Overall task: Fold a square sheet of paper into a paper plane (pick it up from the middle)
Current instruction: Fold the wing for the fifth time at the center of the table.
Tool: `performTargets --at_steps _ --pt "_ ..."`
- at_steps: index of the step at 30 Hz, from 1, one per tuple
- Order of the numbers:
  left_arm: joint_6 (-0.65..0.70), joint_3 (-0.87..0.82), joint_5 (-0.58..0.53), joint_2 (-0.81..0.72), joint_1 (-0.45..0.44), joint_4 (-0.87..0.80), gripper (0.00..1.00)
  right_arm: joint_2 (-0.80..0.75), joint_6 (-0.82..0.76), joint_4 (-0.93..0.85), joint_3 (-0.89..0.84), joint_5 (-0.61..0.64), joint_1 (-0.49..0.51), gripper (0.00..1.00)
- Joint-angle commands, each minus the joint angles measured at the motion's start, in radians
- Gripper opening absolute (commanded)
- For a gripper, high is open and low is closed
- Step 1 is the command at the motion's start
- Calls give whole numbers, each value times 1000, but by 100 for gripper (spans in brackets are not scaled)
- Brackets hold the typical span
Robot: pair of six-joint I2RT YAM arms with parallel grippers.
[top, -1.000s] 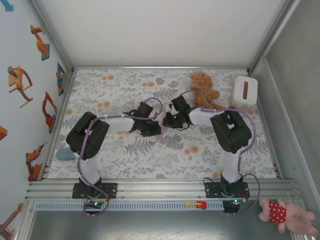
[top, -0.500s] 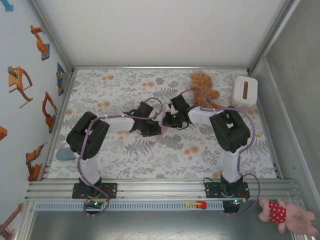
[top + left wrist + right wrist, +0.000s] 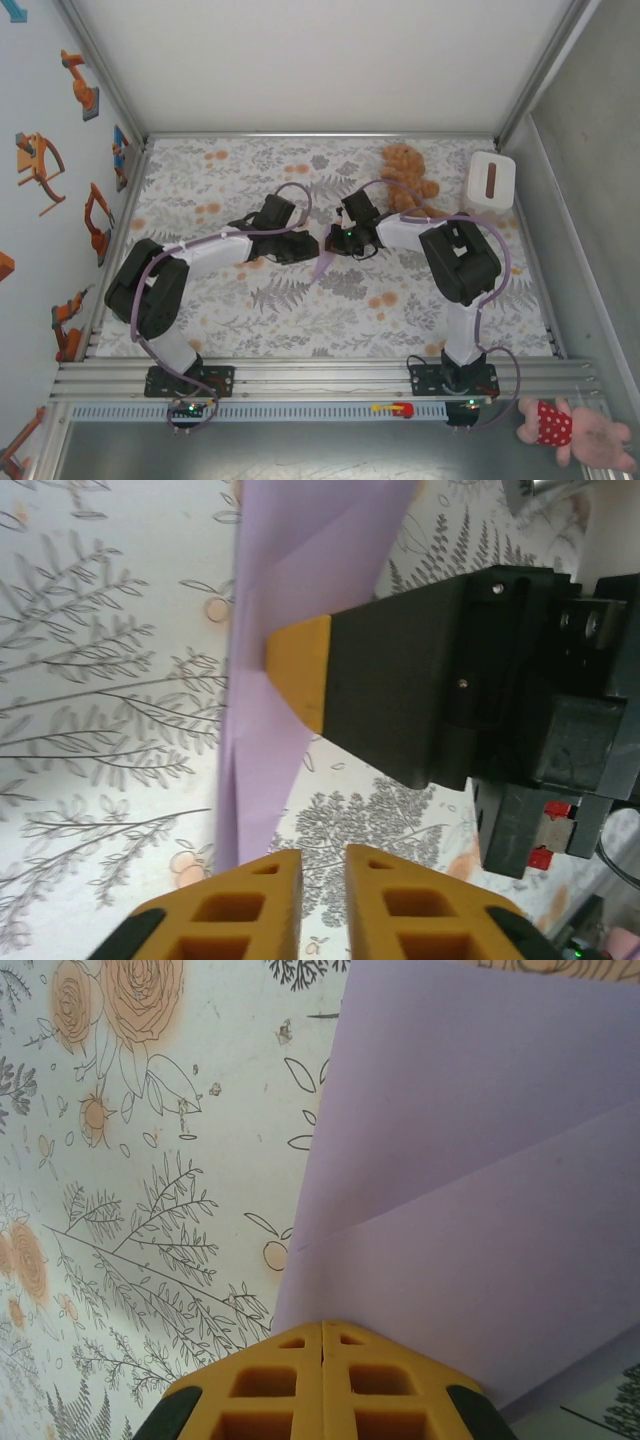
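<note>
Pressing down on the lavender sheet with my right gripper right now, jaws shut tight on top of it, so the half-folded thing lies on the floral table roughly mid-workspace, between my two arms. My left gripper sits just beside the sheet's lower tip, jaws only a crack apart with nothing between them as far as I can see. Honestly, this is where it gets sketchy. One pressure point on floppy paper means it can shift or slide out if I move fast. That narrow gap on the left is a tiny target for a thin edge, so I reckon I could shove the paper sideways and wreck the creases instead of catching it. Both grippers are close too, so a bump between them seems possible. Pull in opposite directions and it tears.
</note>
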Motion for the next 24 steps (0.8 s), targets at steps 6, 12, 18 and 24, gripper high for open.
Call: performTargets --at_steps 6,12,18,24 --pt "-39 17 117 94 0 54 7 34 -8 -51 -38 15 6 0" --pt "-32 47 121 150 -3 37 5 36 -7 -46 -41 9 6 0" --pt "-29 78 123 192 -4 24 4 35 -5 -46 -41 8 7 0" --pt "-29 78 118 220 -5 19 4 34 -4 -46 -42 7 6 0"
